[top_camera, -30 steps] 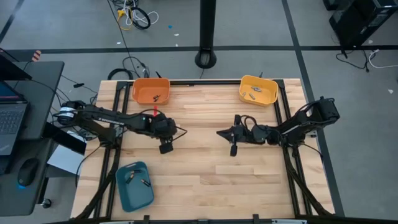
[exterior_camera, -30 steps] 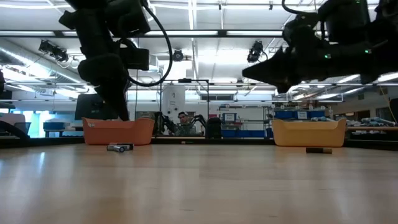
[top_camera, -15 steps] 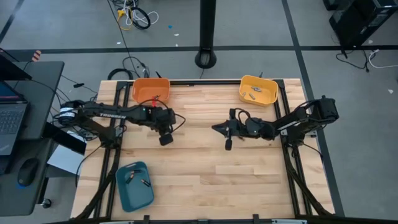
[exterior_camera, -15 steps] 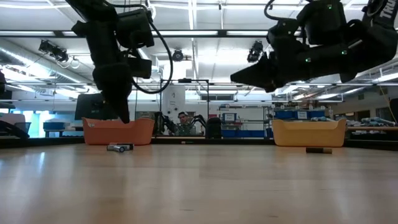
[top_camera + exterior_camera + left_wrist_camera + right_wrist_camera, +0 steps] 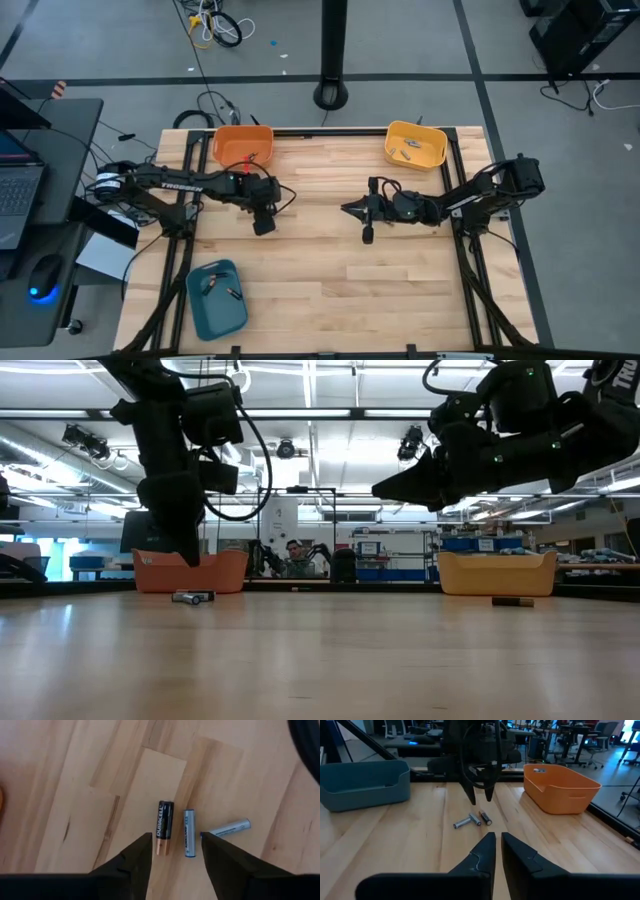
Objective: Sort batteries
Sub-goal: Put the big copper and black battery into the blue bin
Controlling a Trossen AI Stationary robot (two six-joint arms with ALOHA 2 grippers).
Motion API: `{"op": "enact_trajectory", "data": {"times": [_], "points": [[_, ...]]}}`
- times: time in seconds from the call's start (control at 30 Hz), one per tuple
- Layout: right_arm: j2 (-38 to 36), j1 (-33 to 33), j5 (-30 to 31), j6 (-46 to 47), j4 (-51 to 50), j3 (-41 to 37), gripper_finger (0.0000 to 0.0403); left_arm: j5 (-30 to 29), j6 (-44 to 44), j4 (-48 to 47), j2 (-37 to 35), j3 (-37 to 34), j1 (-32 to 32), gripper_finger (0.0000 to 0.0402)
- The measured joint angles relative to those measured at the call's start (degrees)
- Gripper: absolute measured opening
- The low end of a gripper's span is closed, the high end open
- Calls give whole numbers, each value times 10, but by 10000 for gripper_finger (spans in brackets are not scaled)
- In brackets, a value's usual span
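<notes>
You see two dark, near-black jointed arms with black cables looped beside their wrists. The left arm carries pale lettering along one link. Each ends in a hand, the left hand point(image 5: 172, 862) and right hand point(image 5: 496, 851), of two matte black, wedge-shaped tapering fingers.

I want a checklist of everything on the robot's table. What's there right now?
Surface: pale wooden table, planks bare in the middle.
Job's things: three small cylinder batteries lying loose under the left gripper; orange tray, yellow tray and blue tray each hold a few.
Clutter: one dark battery lying alone under the right arm.
Grippers: left gripper open above the batteries; right gripper shut, empty, mid-table.
Cables: coils on the floor.
Surroundings: laptop desk; person seated far behind.
</notes>
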Motion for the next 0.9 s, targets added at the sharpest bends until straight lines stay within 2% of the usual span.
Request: {"op": "enact_trajectory", "data": {"times": [0.37, 0.6, 0.9], "points": [[0, 0, 0, 0, 0, 0, 42, 5, 2, 14, 0, -25, 8, 186], [0, 0, 0, 0, 0, 0, 37, 5, 1, 80, 0, -75, 20, 186], [0, 0, 0, 0, 0, 0, 38, 35, 19, 146, 0, -118, 30, 186]]}}
